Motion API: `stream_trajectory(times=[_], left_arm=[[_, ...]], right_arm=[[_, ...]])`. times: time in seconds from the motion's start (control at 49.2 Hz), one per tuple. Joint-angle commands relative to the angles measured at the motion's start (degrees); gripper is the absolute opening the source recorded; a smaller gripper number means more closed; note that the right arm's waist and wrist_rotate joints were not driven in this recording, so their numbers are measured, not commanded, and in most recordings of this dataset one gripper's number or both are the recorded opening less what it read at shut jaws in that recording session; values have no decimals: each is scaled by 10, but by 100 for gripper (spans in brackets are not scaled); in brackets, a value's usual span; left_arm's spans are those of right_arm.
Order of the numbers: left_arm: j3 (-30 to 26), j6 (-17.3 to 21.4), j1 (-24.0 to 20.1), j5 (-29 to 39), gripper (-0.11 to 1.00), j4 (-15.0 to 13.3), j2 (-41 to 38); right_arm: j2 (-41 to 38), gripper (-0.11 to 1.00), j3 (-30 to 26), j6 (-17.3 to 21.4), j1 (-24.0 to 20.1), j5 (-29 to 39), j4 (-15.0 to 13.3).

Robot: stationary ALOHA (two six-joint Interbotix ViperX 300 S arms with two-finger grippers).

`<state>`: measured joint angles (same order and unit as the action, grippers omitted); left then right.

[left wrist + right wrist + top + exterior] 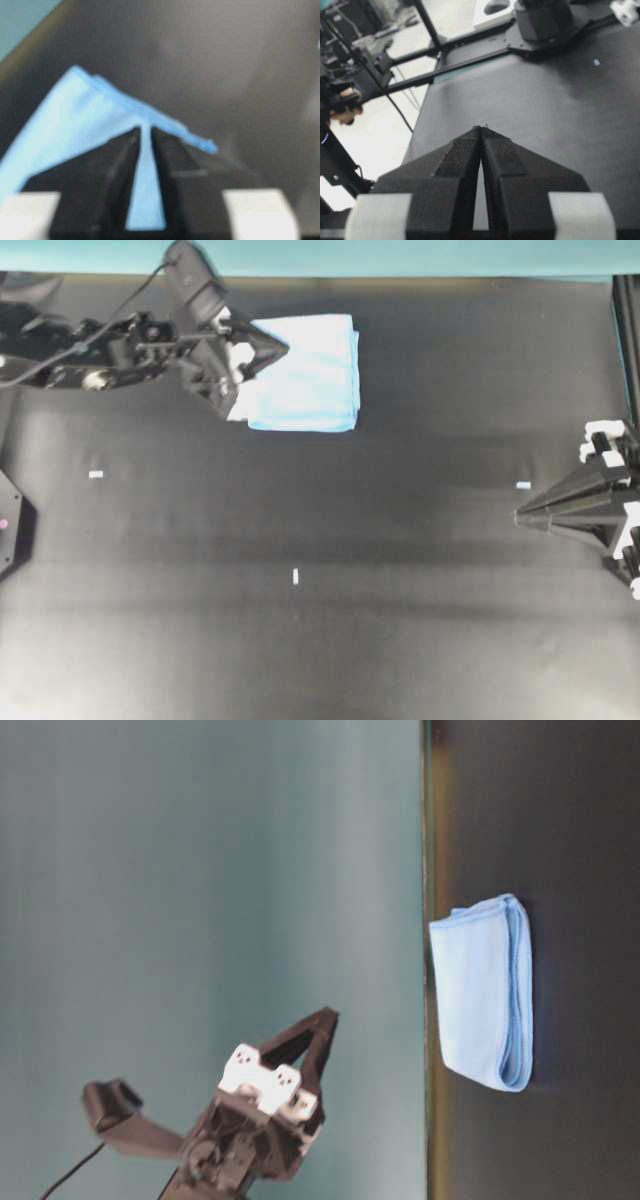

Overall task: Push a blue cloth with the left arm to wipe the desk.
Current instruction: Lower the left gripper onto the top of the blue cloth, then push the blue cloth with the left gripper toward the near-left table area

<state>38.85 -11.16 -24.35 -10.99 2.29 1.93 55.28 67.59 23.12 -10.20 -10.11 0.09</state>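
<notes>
The blue cloth (310, 375) lies folded on the black desk (300, 640) at the back, left of centre. My left gripper (283, 346) points right with its tip over the cloth's left part. Its fingers are nearly together, with nothing between them. In the left wrist view the cloth (75, 115) lies under and beyond the left gripper's tip (146, 129). In the table-level view the left gripper (328, 1017) stands apart from the cloth (480, 990). My right gripper (520, 515) is shut and empty at the right edge; it also shows in the right wrist view (481, 127).
Small white tape marks (96, 474) (297, 576) (523, 484) dot the desk. A teal strip (400, 255) runs along the back edge. A black frame post (625, 330) stands at the back right. A dark base (10, 520) sits at the left edge.
</notes>
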Motion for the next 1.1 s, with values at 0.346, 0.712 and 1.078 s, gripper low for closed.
stream_trajectory(times=[0.346, 0.712, 1.078], left_arm=[[-71, 11, -35, -2, 90, 3, -124], [-105, 49, -42, 15, 89, 3, -203], [-98, 48, -30, 40, 89, 3, -207]], right_arm=[[-5, 1, -11, 1, 0, -6, 1], [-4, 1, -11, 0, 0, -4, 1], [-4, 1, -9, 0, 0, -6, 1]])
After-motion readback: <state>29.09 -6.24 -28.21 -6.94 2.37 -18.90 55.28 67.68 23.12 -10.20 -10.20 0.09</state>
